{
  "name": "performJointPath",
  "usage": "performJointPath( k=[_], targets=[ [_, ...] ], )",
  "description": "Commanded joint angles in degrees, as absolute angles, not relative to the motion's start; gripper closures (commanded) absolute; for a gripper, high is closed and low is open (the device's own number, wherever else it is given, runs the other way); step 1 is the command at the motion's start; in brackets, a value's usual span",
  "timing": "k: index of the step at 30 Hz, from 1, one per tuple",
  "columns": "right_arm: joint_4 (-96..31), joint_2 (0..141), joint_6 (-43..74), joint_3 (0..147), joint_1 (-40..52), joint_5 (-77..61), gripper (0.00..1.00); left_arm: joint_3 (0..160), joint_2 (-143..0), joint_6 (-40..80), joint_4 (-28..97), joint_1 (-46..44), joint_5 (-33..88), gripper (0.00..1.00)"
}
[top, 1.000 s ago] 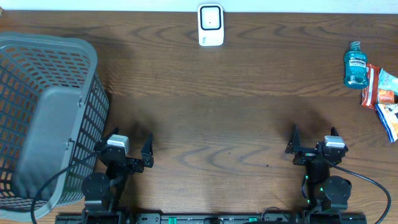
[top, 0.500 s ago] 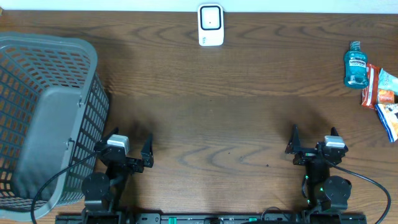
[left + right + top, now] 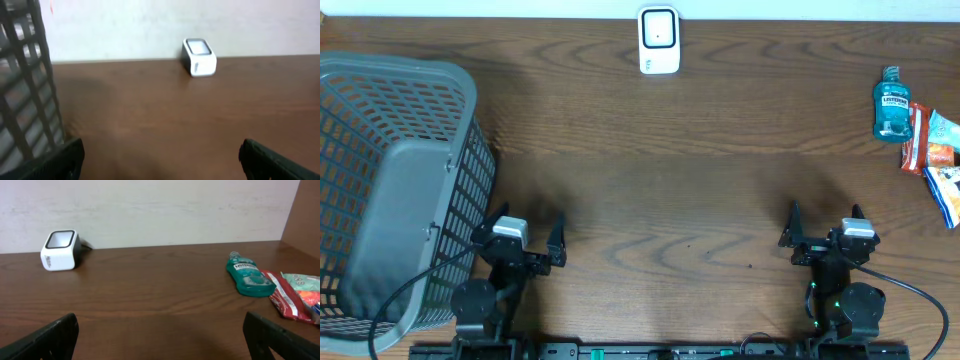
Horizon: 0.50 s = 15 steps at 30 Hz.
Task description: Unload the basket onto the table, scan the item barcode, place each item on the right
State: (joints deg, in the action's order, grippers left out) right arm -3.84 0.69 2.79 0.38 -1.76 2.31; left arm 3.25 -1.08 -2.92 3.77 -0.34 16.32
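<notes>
bottle point(image 3: 892, 104) lay far right beside packets point(image 3: 918, 138), cap toward wall, long axis near-to-far | scanner point(image 3: 659, 40) far centre | left gripper point(image 3: 530, 220), right gripper point(image 3: 825, 213) low at near edge, pointing forward, jaws apart

left arm point(image 3: 480, 297) — black, white wrist block | right arm point(image 3: 847, 300) — black, green lights | cables point(image 3: 920, 290) black | tool fingers point(image 3: 45, 340) black
</notes>
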Motion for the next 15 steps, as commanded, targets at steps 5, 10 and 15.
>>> performJointPath(
  k=[5, 10, 15],
  targets=[
    [-4.1, 0.4, 3.1, 0.3, -2.3, 2.4, 0.01, 0.2, -0.2, -13.7, 2.8, -2.5, 16.0, 0.02],
    [-4.1, 0.4, 3.1, 0.3, -2.3, 2.4, 0.01, 0.2, -0.1, -13.7, 2.9, -2.9, 15.9, 0.02],
    [-4.1, 0.4, 3.1, 0.3, -2.3, 2.4, 0.01, 0.2, -0.1, -13.7, 2.9, -2.9, 16.4, 0.02]
  ],
)
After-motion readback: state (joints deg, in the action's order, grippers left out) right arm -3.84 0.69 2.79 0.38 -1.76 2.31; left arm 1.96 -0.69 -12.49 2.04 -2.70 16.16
